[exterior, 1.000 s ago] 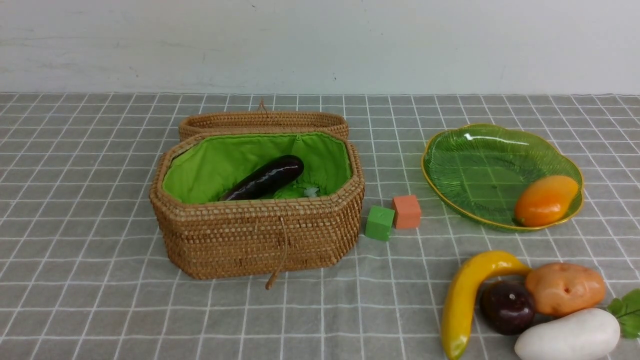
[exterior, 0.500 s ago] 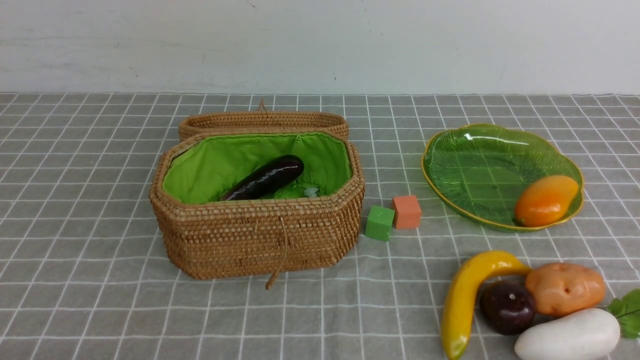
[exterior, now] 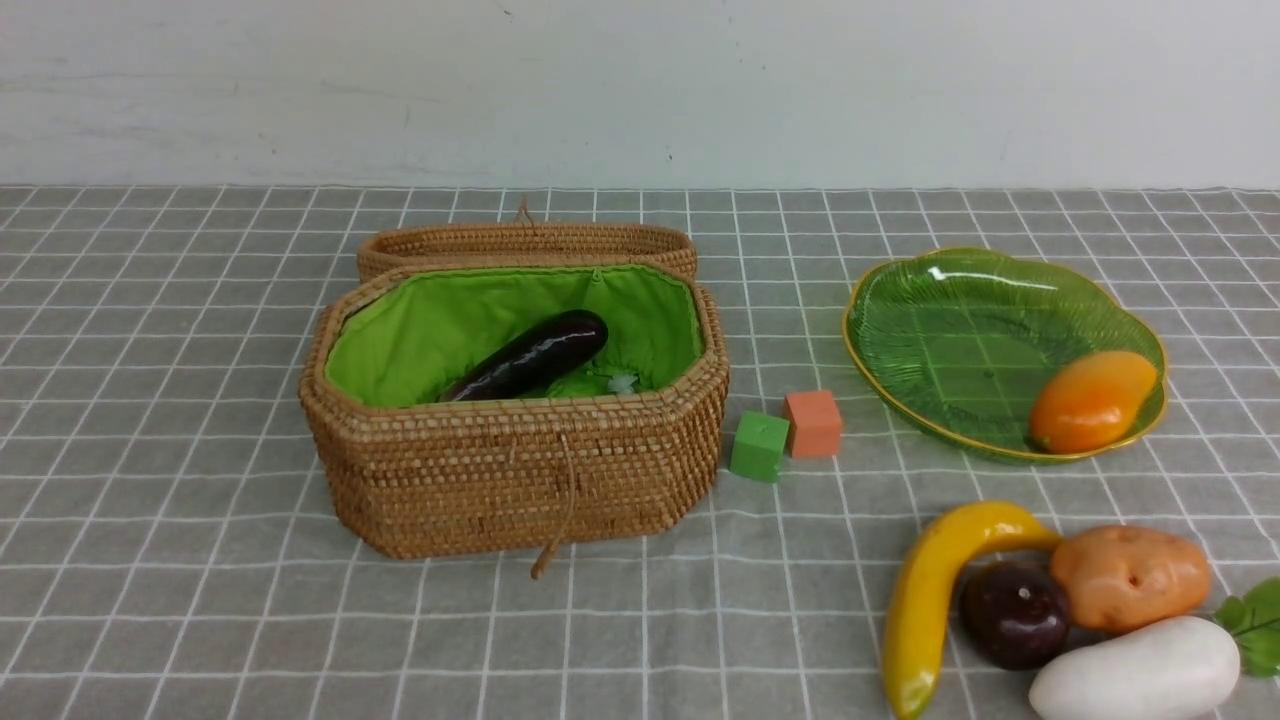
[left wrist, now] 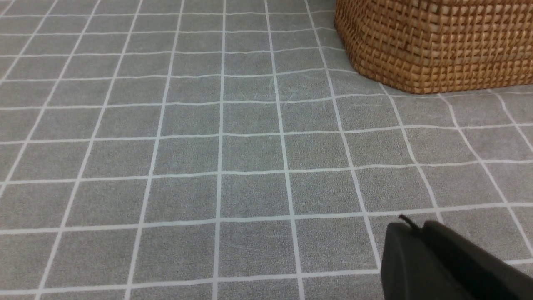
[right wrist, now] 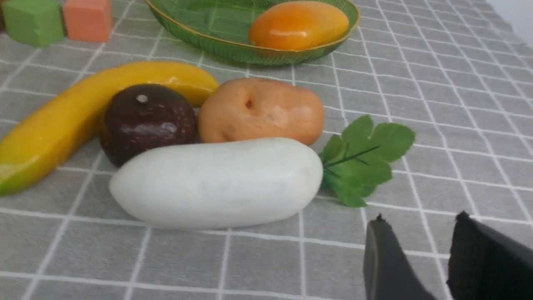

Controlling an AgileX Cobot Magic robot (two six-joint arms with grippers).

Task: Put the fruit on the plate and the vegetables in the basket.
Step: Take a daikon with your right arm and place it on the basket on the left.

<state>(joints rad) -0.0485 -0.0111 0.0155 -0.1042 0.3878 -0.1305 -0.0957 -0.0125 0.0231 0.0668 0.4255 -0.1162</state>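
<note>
The open wicker basket (exterior: 520,480) holds the dark eggplant (exterior: 530,356) on its green lining; a gourd is mostly hidden beneath it. The green plate (exterior: 960,340) holds the mango (exterior: 1092,400). At the front right lie the banana (exterior: 935,590), the dark round fruit (exterior: 1015,613), the potato (exterior: 1130,577) and the white radish (exterior: 1135,670). In the right wrist view they show close: radish (right wrist: 216,183), potato (right wrist: 262,110), dark fruit (right wrist: 148,121), banana (right wrist: 83,112). My right gripper (right wrist: 420,218) is open and empty near the radish's leaves (right wrist: 362,158). My left gripper (left wrist: 412,227) is shut, empty, well in front of the basket (left wrist: 437,41).
A green cube (exterior: 759,446) and an orange cube (exterior: 813,423) sit between basket and plate. The basket's lid (exterior: 525,242) lies open behind it. A grey checked cloth covers the table; a white wall stands at the back. Neither arm shows in the front view.
</note>
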